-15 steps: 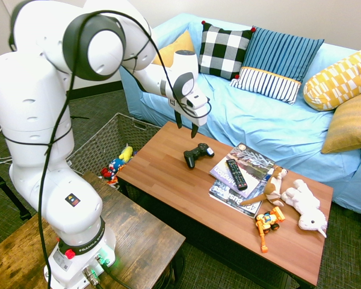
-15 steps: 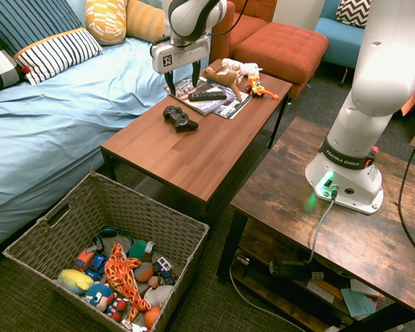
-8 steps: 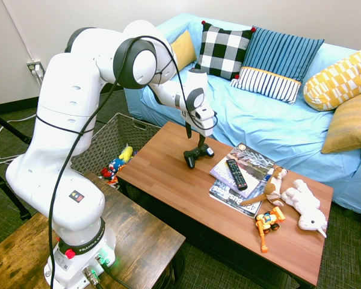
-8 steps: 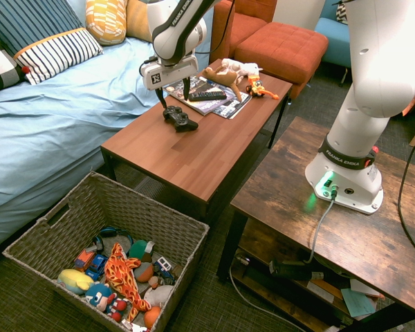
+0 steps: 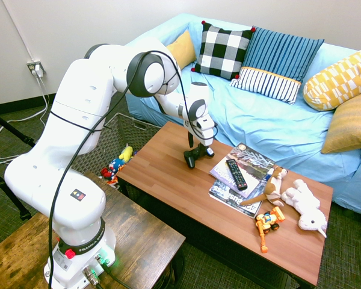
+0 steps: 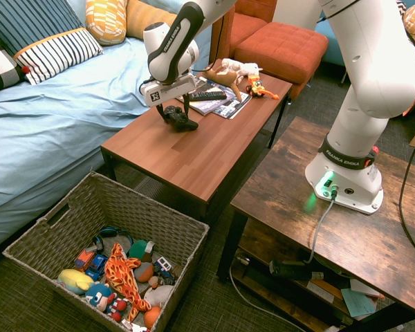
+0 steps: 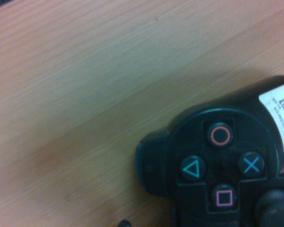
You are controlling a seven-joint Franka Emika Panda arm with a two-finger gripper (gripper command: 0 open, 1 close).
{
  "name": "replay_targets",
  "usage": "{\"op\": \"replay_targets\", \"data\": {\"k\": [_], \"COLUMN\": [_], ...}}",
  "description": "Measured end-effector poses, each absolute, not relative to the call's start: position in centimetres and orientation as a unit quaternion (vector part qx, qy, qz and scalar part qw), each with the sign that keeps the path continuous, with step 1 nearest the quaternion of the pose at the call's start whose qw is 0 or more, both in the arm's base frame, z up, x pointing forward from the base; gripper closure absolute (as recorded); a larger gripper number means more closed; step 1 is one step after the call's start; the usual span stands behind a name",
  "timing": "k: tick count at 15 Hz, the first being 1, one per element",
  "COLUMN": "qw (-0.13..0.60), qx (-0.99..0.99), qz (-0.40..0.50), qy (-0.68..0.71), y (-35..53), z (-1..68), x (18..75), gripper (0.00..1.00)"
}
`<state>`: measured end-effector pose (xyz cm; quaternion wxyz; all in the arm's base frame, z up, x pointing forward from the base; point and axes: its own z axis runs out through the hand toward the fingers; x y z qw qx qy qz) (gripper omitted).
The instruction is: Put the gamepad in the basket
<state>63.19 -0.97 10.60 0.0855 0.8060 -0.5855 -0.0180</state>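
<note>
The black gamepad (image 5: pixel 194 157) (image 6: pixel 180 122) lies on the wooden coffee table (image 5: pixel 168 180), near its sofa-side edge. My gripper (image 5: pixel 197 148) (image 6: pixel 175 110) is lowered right over it, open, with its fingers still above the gamepad's body. Close up, the wrist view shows the gamepad (image 7: pixel 217 170) with its coloured button symbols and a pale sticker. The large mesh basket (image 5: pixel 102 139) (image 6: pixel 128 202) stands on the floor past the table's end and holds several toys.
A black TV remote (image 5: pixel 236 173) lies on magazines (image 5: pixel 228 194) beside the gamepad. Plush animals (image 5: pixel 304 205) and a yellow toy vehicle (image 5: pixel 268 223) sit further along the table. A blue sofa (image 5: pixel 259 120) runs behind it. A dark wooden side table (image 6: pixel 318 221) bears the arm.
The gripper has come down from above the table towards the gamepad, its fingers now just above it. The gamepad has not moved.
</note>
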Motion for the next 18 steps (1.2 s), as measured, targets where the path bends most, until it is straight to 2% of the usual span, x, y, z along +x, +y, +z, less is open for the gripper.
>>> {"op": "replay_targets", "data": {"k": [1, 2, 18], "qw": [0.087, 0.087, 0.036], "qx": [0.804, 0.802, 0.805], "qz": [-0.019, -0.02, -0.062], "qy": [-0.588, -0.591, -0.589], "y": [-1.2, -1.4, -2.6], "z": [10.3, 10.1, 9.2], "x": [63.3, 63.4, 63.1], "gripper": [0.0, 1.0, 1.0]}}
